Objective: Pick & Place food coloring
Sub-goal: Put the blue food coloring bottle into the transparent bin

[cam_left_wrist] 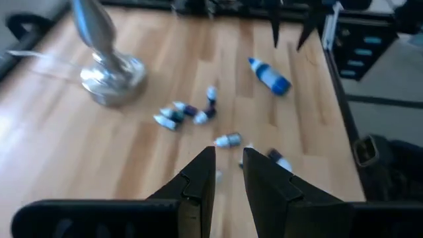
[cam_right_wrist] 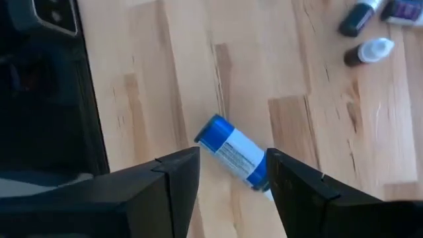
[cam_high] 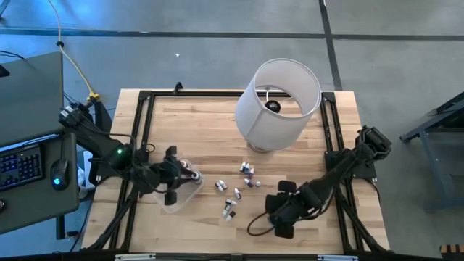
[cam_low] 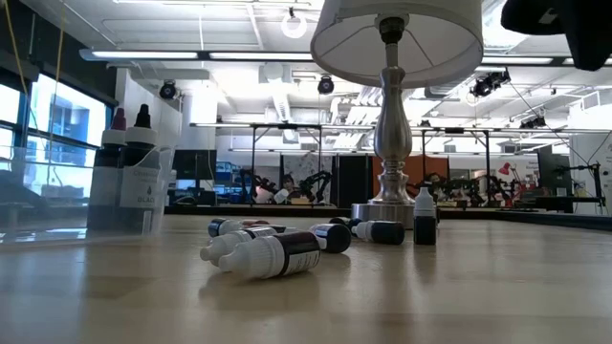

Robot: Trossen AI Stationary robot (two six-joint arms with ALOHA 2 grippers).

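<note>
Several tiny food coloring bottles (cam_high: 246, 172) lie scattered on their sides mid-table, and one (cam_low: 426, 216) stands upright. Two more bottles (cam_low: 131, 167) stand inside the clear tub (cam_high: 183, 193). My left gripper (cam_left_wrist: 228, 162) hovers over the tub with a narrow gap between its fingers and nothing in it. My right gripper (cam_right_wrist: 231, 175) is open above a blue-capped bottle (cam_right_wrist: 234, 155), which lies on its side on the wood between the line of the fingers. The fingers do not touch it. In the high view the gripper (cam_high: 281, 212) hides this bottle.
A lamp with a big white shade (cam_high: 279, 101) and a silver base (cam_left_wrist: 112, 76) stands at the table's far middle, behind the bottles. A black cable loop (cam_high: 255, 226) lies near the right gripper. Black frame rails (cam_high: 139, 130) run along the table's sides.
</note>
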